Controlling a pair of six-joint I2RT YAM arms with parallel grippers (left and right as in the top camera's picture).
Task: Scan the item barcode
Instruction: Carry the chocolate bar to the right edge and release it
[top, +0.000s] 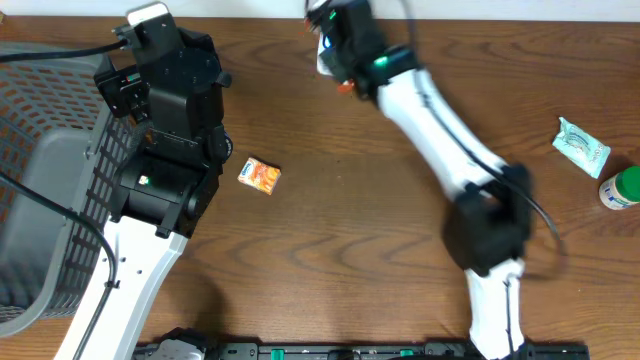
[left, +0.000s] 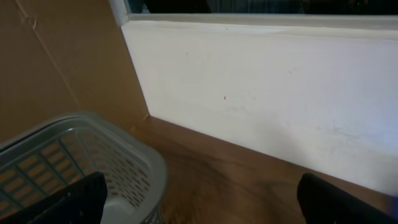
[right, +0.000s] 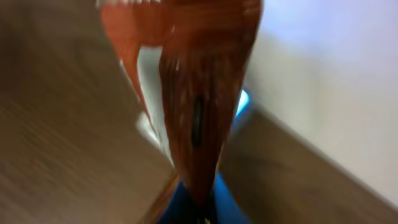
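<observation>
Overhead: right pincer (top: 338, 62) sits at the far edge of the table (top: 350, 230) by the wall (left: 280, 93), clamped tight on a red-orange packet (right: 199, 93) that is blurred in the right wrist view. Left pincer (left: 199, 208) is spread wide, holding nothing, at the far-left corner over the grey basket (top: 40, 200) rim. Small orange box (top: 259, 176) lies mid-table with bare wood all round. Teal packet (top: 581, 146) and green-capped bottle (top: 620, 188) are near the right edge, well apart from both arms.

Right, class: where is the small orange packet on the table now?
In the overhead view the small orange packet lies on the left half of the table, right of the left arm, with the grey basket beyond that arm.
</observation>
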